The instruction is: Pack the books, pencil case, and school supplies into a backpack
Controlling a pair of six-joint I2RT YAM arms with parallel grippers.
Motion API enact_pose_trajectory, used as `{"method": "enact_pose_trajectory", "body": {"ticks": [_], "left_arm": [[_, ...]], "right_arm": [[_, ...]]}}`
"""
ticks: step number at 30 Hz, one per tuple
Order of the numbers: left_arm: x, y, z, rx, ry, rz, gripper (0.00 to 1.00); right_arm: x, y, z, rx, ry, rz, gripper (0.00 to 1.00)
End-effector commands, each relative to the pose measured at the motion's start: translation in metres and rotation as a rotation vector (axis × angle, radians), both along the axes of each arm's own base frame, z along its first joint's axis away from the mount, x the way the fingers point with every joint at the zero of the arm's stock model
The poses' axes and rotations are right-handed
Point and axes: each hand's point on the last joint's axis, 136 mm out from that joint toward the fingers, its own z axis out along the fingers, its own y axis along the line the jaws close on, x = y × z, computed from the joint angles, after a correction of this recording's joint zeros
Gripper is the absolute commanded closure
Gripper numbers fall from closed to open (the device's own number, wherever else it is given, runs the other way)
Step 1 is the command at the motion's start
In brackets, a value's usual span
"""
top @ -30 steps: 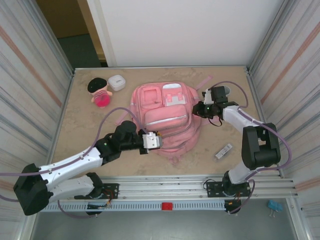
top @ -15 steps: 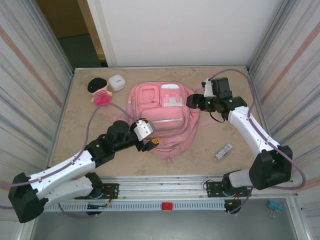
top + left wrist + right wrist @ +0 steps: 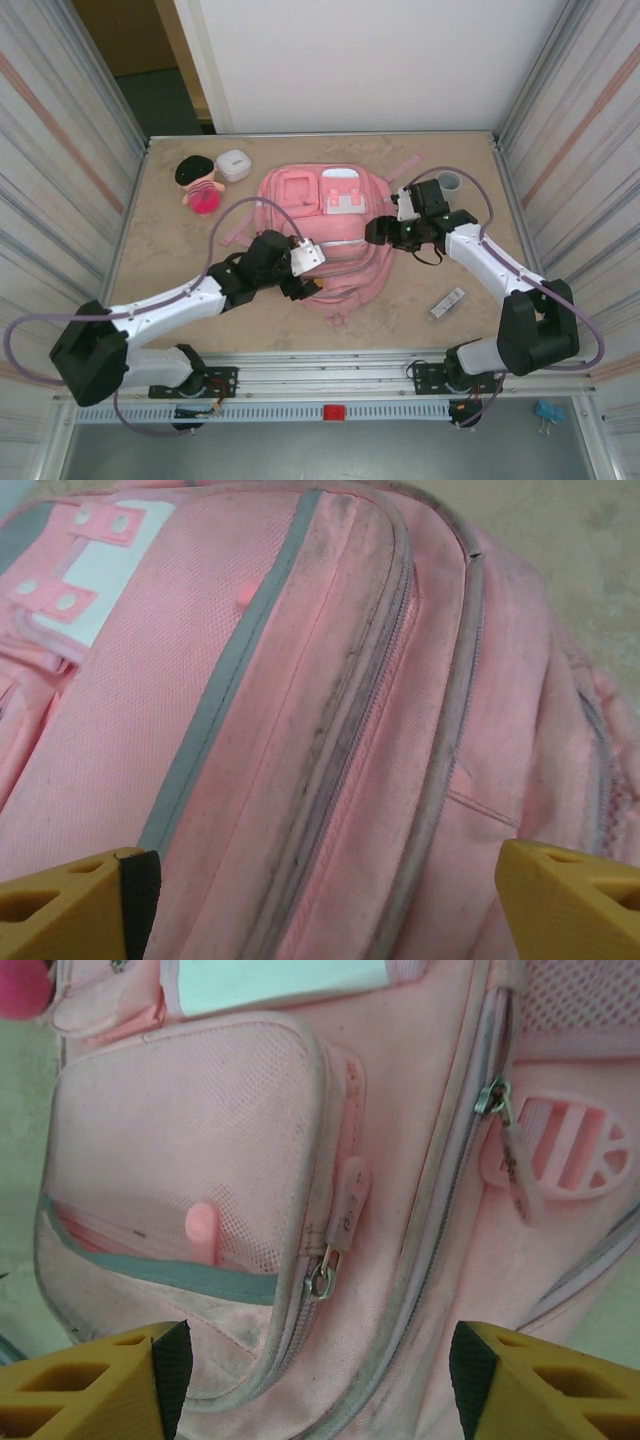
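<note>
Left gripper [image 3: 320, 905]: wide open, empty, just over the big pink cloth backpack [image 3: 340, 240].
Right gripper [image 3: 310, 1380]: open, empty, over the bag's mesh pocket [image 3: 190, 1130].
Backpack: lay mid-table.
Small white stick with dark marks [image 3: 447, 302]: lay on the beige table [image 3: 170, 260] near its right front corner, not packed yet.
Book, pencil case: could not tell if inside.

You can't read any words or numbers here. The little white stick [image 3: 447, 302] on the table has dark marks on it, but they are too small for you to make out. The white patch [image 3: 110, 570] on the pink backpack [image 3: 345, 245] is plain, with pink tabs on it. The round badge [image 3: 570, 1150] on the backpack's side has just stripes, not letters.
</note>
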Motion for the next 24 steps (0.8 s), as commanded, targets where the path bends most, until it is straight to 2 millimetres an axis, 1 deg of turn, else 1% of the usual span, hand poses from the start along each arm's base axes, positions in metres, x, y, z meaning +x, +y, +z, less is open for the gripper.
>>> {"method": "enact_pose_trajectory", "body": {"ticks": [1, 5, 9, 12, 14, 15, 16, 18, 19, 20, 21, 22, 24], "left_arm": [[0.016, -0.013, 0.018, 0.039, -0.110, -0.062, 0.11], [0.027, -0.015, 0.008, 0.103, -0.139, -0.072, 0.12], [0.032, -0.016, -0.005, 0.144, -0.150, -0.095, 0.16], [0.040, -0.013, -0.017, 0.193, -0.162, -0.090, 0.20], [0.044, -0.012, -0.023, 0.212, -0.171, -0.093, 0.26], [0.045, -0.012, -0.025, 0.214, -0.169, -0.101, 0.32], [0.044, -0.012, -0.027, 0.215, -0.166, -0.117, 0.42], [0.043, -0.011, -0.027, 0.194, -0.156, -0.138, 0.57], [0.040, -0.010, -0.024, 0.170, -0.149, -0.153, 0.67], [0.036, -0.009, -0.021, 0.139, -0.140, -0.174, 0.80], [0.031, -0.009, -0.016, 0.103, -0.140, -0.193, 0.88], [0.027, -0.010, -0.011, 0.067, -0.146, -0.213, 0.93], [0.016, -0.009, 0.000, -0.019, -0.149, -0.267, 0.97]], "right_arm": [[-0.001, 0.014, 0.002, 0.071, 0.002, 0.016, 0.31], [-0.003, 0.016, 0.000, 0.077, 0.002, 0.018, 0.31], [-0.004, 0.015, 0.006, 0.081, -0.022, 0.027, 0.31], [-0.005, 0.015, 0.011, 0.083, -0.043, 0.039, 0.31], [-0.006, 0.015, 0.014, 0.082, -0.062, 0.049, 0.31], [-0.006, 0.015, 0.017, 0.083, -0.076, 0.055, 0.31], [-0.006, 0.014, 0.019, 0.082, -0.087, 0.061, 0.31], [-0.003, 0.013, 0.024, 0.084, -0.122, 0.075, 0.31], [-0.001, 0.012, 0.026, 0.086, -0.143, 0.081, 0.31], [0.001, 0.010, 0.028, 0.093, -0.165, 0.087, 0.30], [0.005, 0.009, 0.031, 0.107, -0.188, 0.092, 0.30], [0.009, 0.009, 0.035, 0.130, -0.218, 0.099, 0.30], [0.015, 0.012, 0.041, 0.151, -0.283, 0.132, 0.28]]}}
